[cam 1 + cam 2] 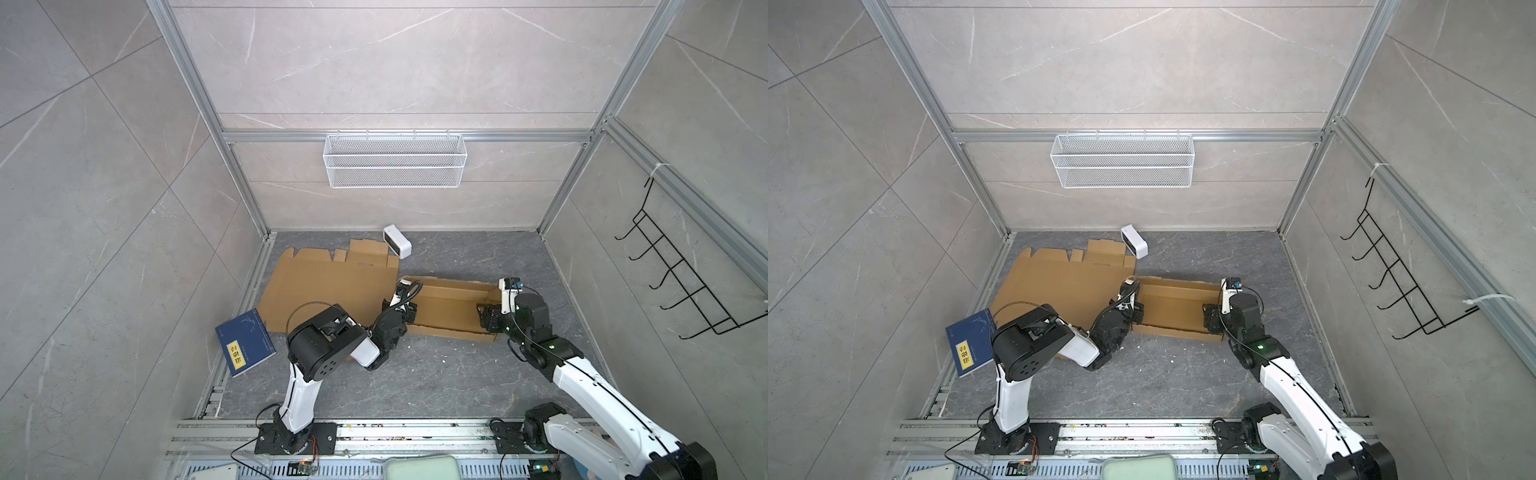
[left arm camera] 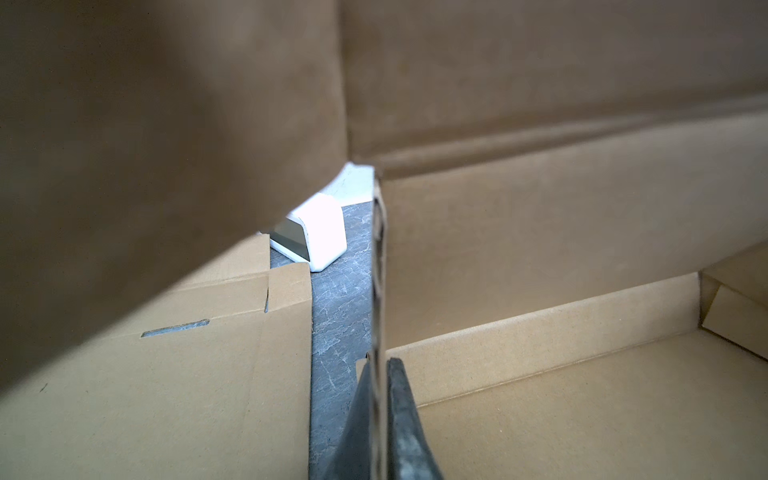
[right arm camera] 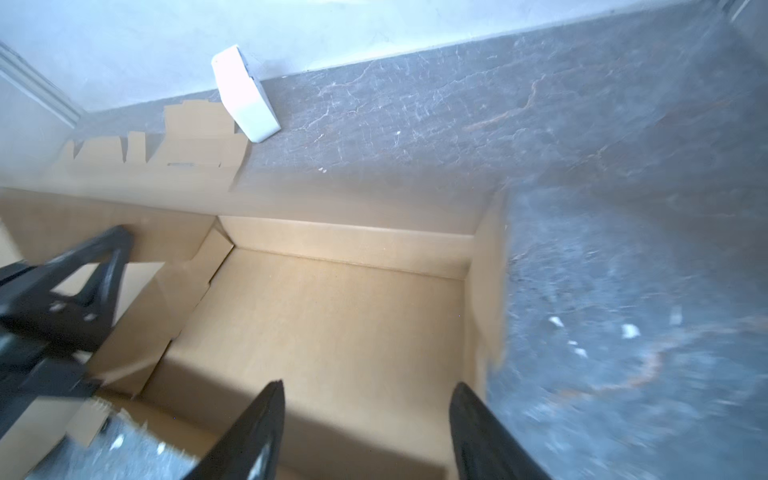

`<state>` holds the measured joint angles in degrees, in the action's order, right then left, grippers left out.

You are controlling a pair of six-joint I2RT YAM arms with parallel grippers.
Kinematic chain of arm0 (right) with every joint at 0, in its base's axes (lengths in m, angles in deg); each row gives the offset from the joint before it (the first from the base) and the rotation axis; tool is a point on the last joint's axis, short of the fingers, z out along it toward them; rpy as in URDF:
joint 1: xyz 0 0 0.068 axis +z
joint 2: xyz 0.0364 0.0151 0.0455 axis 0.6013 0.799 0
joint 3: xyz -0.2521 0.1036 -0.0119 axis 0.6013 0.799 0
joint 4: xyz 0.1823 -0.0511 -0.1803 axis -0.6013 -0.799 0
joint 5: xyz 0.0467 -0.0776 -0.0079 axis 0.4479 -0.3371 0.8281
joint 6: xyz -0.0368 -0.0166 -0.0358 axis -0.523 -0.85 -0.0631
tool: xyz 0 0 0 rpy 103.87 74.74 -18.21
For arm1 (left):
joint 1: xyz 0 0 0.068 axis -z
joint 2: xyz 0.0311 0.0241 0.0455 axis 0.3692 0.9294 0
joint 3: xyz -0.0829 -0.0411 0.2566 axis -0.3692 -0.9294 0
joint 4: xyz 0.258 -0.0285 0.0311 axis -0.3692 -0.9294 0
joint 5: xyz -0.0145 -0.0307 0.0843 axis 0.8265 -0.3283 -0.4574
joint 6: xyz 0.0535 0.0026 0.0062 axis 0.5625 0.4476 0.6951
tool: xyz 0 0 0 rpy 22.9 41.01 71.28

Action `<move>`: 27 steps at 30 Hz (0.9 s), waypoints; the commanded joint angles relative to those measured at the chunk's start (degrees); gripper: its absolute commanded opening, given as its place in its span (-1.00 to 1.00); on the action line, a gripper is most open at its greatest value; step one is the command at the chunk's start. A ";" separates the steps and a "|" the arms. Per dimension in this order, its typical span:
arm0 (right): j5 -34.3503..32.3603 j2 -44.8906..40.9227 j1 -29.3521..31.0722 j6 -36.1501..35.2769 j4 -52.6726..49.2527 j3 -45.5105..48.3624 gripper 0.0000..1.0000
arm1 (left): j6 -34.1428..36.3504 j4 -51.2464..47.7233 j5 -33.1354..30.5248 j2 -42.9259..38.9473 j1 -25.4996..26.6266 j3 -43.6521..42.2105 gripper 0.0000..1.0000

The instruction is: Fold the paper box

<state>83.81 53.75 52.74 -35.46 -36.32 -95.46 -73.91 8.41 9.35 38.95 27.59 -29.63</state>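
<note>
1. In both top views, the half-folded box (image 1: 453, 305) lies on the bench (image 1: 415, 374), with the left pincer (image 1: 410, 312) and right pincer (image 1: 484, 316) at opposite ends. Its unlocked walls could splay.
2. Only the left wrist view shows the left pincer (image 2: 380, 368) clenched on the box's end wall. A hard tug may tear it.
3. Only the right wrist view shows the right pincer (image 3: 368, 395) released and empty above the box floor.

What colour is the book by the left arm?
Dark blue book with a yellow label, clearest in a top view.
</note>
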 commanded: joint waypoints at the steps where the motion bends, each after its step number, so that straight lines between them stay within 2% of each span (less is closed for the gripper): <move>1: 1.74 -1.73 -0.32 -7.61 -13.12 -6.50 0.31 | 0.89 -5.80 -2.14 1.69 -0.17 -2.43 -1.00; 8: 10.67 -3.87 -0.25 -22.54 -26.37 -19.15 0.21 | 1.05 -5.86 -1.71 1.57 -0.12 -2.18 -1.00; 12: 14.40 0.12 0.34 -29.78 -34.18 -28.03 0.20 | 1.27 -5.80 -1.50 1.69 -0.12 -2.08 -1.00; 20: 10.55 15.81 6.17 -40.99 -41.72 -41.91 0.19 | 0.89 -5.98 -0.91 1.34 -0.12 -2.50 -1.00; 27: 5.80 27.66 11.50 -45.64 -42.88 -48.96 0.16 | 0.60 -6.04 -0.65 1.54 -0.13 -2.61 -1.00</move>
<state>92.49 78.95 62.92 -77.36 -76.30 -141.62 -73.73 8.43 8.89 38.95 27.59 -30.15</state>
